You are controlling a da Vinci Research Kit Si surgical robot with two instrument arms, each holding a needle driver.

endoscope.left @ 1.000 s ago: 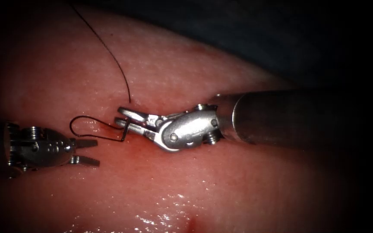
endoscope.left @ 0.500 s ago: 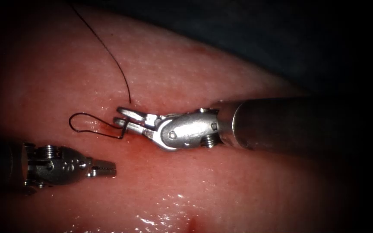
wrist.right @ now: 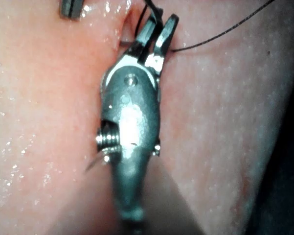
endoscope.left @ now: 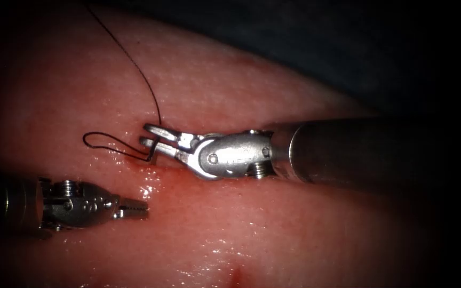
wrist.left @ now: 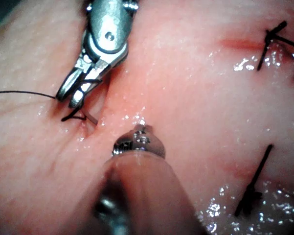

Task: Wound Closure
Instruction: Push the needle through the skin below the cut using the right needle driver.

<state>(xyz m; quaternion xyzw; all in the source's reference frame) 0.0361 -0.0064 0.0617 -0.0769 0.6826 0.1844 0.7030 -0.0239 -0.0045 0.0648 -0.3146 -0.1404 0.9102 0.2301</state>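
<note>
1. Noting positions: right pincer (endoscope.left: 148,135) sits at the stitch site on the tissue (endoscope.left: 294,224). Its jaws stand slightly parted, with the thread (endoscope.left: 134,69) passing between them. It clamps nothing that I can see.
2. Left pincer (endoscope.left: 140,207) lies low and to the left, apart from the thread. Its jaws are closed on nothing.
3. Thread path: a long strand runs up and away over the tissue from the right pincer. A small loop (endoscope.left: 94,140) lies flat on the tissue just left of the jaw tips. Needle position: cannot tell.
4. Red fluid (endoscope.left: 150,181) wets the surface just below the jaws. Finished stitches (wrist.left: 271,41) sit well apart from this site.
5. Judged step: the right pincer is working the thread right where it meets the tissue. What it means to do with that strand cannot be read from here.
6. To do it well:
   - Keep both jaw tips above the surface, so that only thread lies between them and no tissue.
   - Keep one strand between the jaws, not the loop as well.
   - Avoid dragging on the long strand; a tug could pull the stitch through the soft edge.
7. Risk: the wet, glossy surface hides fine thread, so check the strand in the right wrist view before closing.
</note>
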